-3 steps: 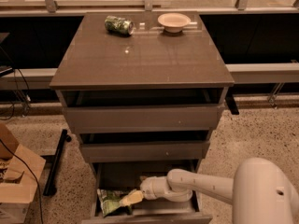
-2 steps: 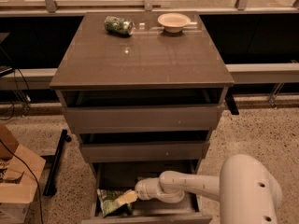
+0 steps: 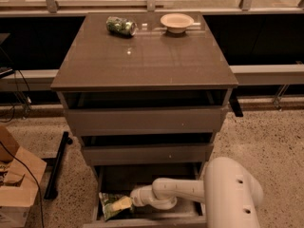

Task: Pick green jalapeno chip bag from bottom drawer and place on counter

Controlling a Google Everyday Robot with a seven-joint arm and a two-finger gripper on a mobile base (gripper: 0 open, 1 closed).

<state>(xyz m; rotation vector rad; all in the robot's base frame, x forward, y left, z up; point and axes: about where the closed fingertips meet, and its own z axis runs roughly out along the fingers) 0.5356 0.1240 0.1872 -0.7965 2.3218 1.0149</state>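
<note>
The green jalapeno chip bag [image 3: 113,204] lies crumpled in the front left corner of the bottom drawer [image 3: 147,221], which is pulled out the farthest of the three. My white arm reaches left into that drawer. The gripper [image 3: 132,201] is at the bag's right edge and touches it; its fingertips show in front of the bag. The counter [image 3: 145,56] is the glossy grey-brown top of the cabinet above.
A green can [image 3: 120,25] lies on its side at the back left of the counter and a shallow beige bowl [image 3: 176,22] stands at the back right. The two upper drawers [image 3: 145,120] are partly open above the arm. A cardboard box [image 3: 16,184] sits on the floor at left.
The arm has pushed further left into the bottom drawer, and the gripper has moved a little further onto the bag's right edge. The bag has stayed in place.
</note>
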